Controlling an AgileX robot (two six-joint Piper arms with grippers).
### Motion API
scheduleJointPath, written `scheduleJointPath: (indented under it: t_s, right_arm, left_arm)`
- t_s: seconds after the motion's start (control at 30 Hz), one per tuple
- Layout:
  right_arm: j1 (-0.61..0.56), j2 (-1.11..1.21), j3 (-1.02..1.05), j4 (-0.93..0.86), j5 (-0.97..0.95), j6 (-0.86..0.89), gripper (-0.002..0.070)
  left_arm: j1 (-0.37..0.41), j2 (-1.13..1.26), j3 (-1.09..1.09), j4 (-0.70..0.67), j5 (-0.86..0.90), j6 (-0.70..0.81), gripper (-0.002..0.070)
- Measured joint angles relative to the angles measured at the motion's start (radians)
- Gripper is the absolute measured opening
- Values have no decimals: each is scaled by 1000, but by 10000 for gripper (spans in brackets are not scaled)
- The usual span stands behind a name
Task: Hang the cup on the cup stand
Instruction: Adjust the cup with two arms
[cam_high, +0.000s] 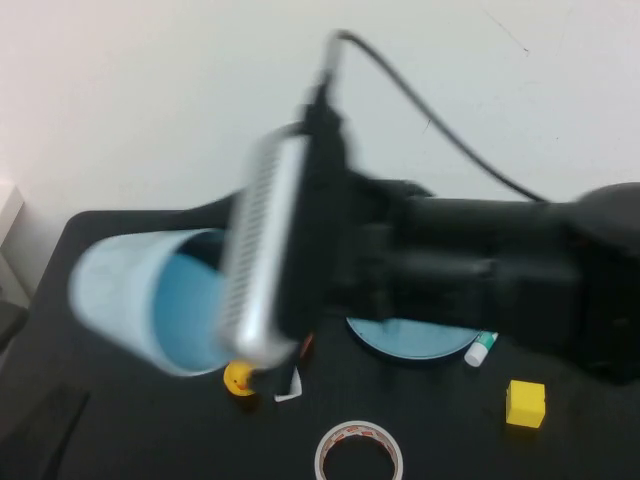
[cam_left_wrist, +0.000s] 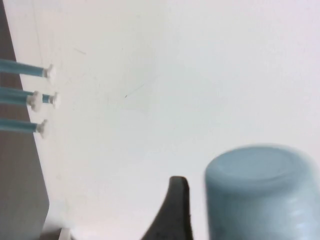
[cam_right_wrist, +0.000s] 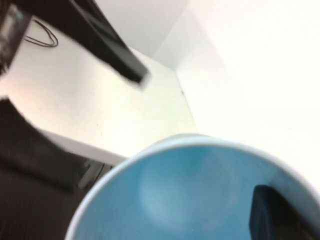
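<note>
A black matte table (cam_high: 120, 440) is set against a plain white wall (cam_high: 150, 90). The opaque light blue cup (cam_high: 150, 300), tapered and smooth, is held sideways above the table by the right gripper (cam_right_wrist: 280, 220), pinched at its rim with one finger (cam_right_wrist: 265, 210) inside. The round blue cup stand (cam_high: 410, 340) is seen behind it. Of the left gripper (cam_left_wrist: 172, 215), whether it is spread cannot be told; it is by the cup's base.

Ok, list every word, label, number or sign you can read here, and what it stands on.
None readable.
Tape roll: reddish marks on its rim, blurred.
Small white tube: no print legible.
Cup, held on the right gripper: plain.
Left gripper, near the cup: unmarked.
</note>
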Motion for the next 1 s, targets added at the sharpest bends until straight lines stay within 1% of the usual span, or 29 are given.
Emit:
scheduleJointPath:
  t_s: [0.13,0.23,0.4,0.53,0.57,0.7,0.77,0.8,0.87,0.9,0.97,1.0]
  right_arm:
    - [69,75,-83,4,-20,-64,31]
    - [96,120,-112,4,-26,-81,31]
    - [110,148,-123,10,-26,-93,31]
    - [110,159,-127,22,-10,-91,31]
    - [108,160,-129,22,-5,-91,31]
    - [94,163,-131,22,4,-93,32]
    - [92,163,-131,22,7,-95,32]
    - [92,163,-131,22,7,-95,32]
    - [92,163,-131,22,7,-95,32]
    - [92,163,-131,22,10,-95,32]
    - [92,165,-131,22,17,-95,32]
    - [92,165,-131,22,19,-95,32]
  left_arm:
    - [0,0,0,0,17,-4,592]
    - [0,0,-2,0,15,-7,565]
    - [0,0,-2,2,-8,-17,537]
    - [0,0,-2,2,-33,-14,482]
    - [0,0,-1,4,-36,-9,456]
    - [0,0,-1,10,-59,3,275]
    - [0,0,-1,11,-69,14,216]
    - [0,0,-1,11,-75,27,202]
    - [0,0,-1,11,-83,53,203]
    - [0,0,-1,11,-91,64,221]
    - [0,0,-1,11,-104,82,285]
    - [0,0,-1,11,-107,83,334]
